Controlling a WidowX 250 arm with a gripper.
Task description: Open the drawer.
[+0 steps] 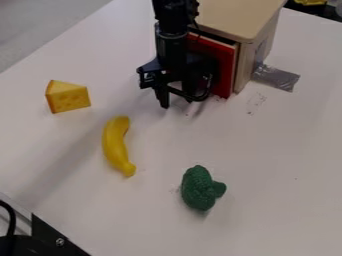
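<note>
"So, where's the gripper (177, 101)?"

"Twelve o'clock from the middle of the view, hanging down low over the white table (267, 150), right in front of the drawer (226, 75)."

"Open or closed?"

"Can't tell. It's black on black down there, and I can't make out whether it has hold of anything, or whether it touches the drawer."

"And the drawer itself?"

"One o'clock. Red front, partly hidden by the arm, set in the wooden box (240, 17) with the pale top. How far out it stands, I couldn't say."

"What's that at two?"

"A strip of silvery tape (279, 78), running from the foot of the box onto the table."

"And the toy food?"

"Cheese wedge (69, 100) towards ten o'clock. Banana (115, 145) at eight, lying lengthwise, its lower end tipped towards five. Then the green broccoli (198, 188), between five and six, stub pointing to three. All well apart from the drawer."

"Anything at seven?"

"Black bracket (53, 239) with a screw in it, at the corner."
</note>
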